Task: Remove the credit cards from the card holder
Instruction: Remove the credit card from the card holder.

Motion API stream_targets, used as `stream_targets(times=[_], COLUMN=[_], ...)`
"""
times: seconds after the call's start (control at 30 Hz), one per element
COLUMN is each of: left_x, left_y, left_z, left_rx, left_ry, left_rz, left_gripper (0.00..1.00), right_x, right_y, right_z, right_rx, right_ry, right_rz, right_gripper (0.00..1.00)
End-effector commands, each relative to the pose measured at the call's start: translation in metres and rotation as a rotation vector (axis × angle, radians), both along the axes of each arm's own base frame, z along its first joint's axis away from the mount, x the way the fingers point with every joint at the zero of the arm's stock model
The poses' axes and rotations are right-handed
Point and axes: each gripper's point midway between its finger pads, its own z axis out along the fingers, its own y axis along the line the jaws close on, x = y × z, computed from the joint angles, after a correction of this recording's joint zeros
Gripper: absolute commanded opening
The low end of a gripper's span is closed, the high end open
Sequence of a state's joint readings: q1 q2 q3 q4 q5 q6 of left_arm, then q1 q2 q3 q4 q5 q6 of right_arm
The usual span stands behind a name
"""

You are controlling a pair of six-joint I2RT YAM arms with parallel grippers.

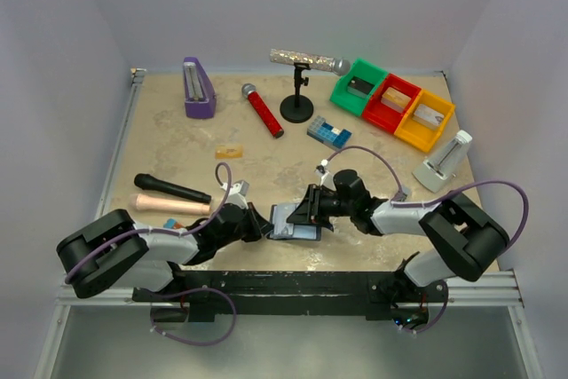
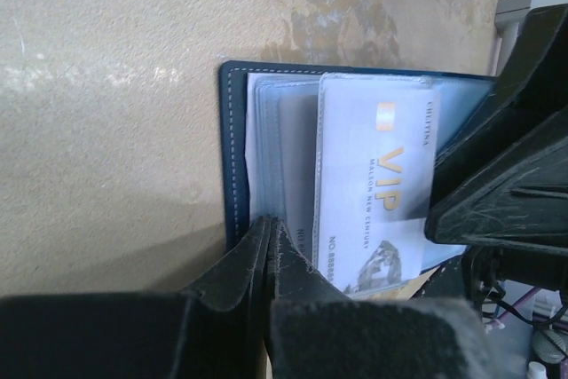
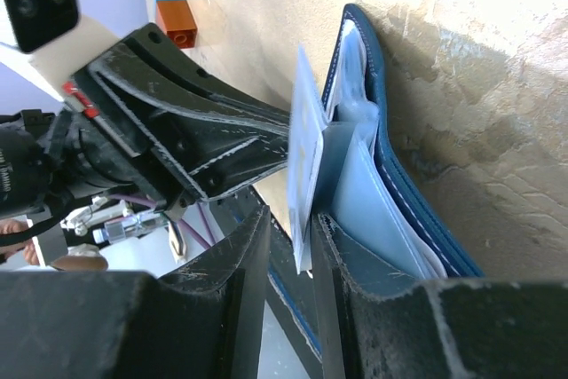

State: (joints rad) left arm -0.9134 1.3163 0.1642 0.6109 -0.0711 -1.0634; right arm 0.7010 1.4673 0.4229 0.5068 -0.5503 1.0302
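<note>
Top external view: the card holder point(image 1: 295, 222) lies open on the bench point(image 1: 169, 144), near its front edge and between the two arms. The left gripper point(image 1: 264, 224) reaches the card holder from its left side and the right gripper point(image 1: 312, 210) from its right side. Both are in contact with it.

Left wrist view: the card holder's dark-blue cover, stitched in pale thread, lies flat on the bench with clear pockets fanned inside it. A silver card point(image 2: 377, 193) printed "VIP" in gold sits among those pockets. The left jaws are pinched fully together on the near edge of the card holder's pockets, just left of the silver card.

Right wrist view: the card holder is seen edge on, with its cover against the bench. The silver card stands off from the pockets, on the side away from the cover. The right jaws stand a little apart, one on each side of that card's near edge. The finger on the card holder's side lies against the card, and a narrow gap shows between the card and the other finger, so the card is not clamped.

A gold card point(image 1: 229, 152) lies flat on the bench well beyond the card holder, off to its far left. A black microphone point(image 1: 173, 189) lies to the left of the card holder, apart from it.
</note>
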Motion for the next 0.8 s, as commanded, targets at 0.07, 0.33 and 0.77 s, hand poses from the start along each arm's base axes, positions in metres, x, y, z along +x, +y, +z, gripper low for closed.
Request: stream_targets(times=[0.07, 0.33, 0.77], left_x=[-0.033, -0.028, -0.011], left_y=[0.022, 0.023, 0.013], left_z=[-0.039, -0.028, 0.014], left_rx=[0.131, 0.140, 0.093], left_ry=[0.115, 0.081, -0.025], left_rz=[-0.059, -0.057, -0.053], left_gripper=[0.00, 0.00, 0.00], right_x=[0.005, 0.004, 0.005], right_y=[0.007, 0.005, 0.005], right_z=[0.023, 0.014, 0.007], right_rx=[0.047, 0.015, -0.015], right_ry=[-0.086, -0.068, -0.050], right_rz=[0.021, 0.021, 0.030], right_gripper=[0.29, 0.29, 0.37])
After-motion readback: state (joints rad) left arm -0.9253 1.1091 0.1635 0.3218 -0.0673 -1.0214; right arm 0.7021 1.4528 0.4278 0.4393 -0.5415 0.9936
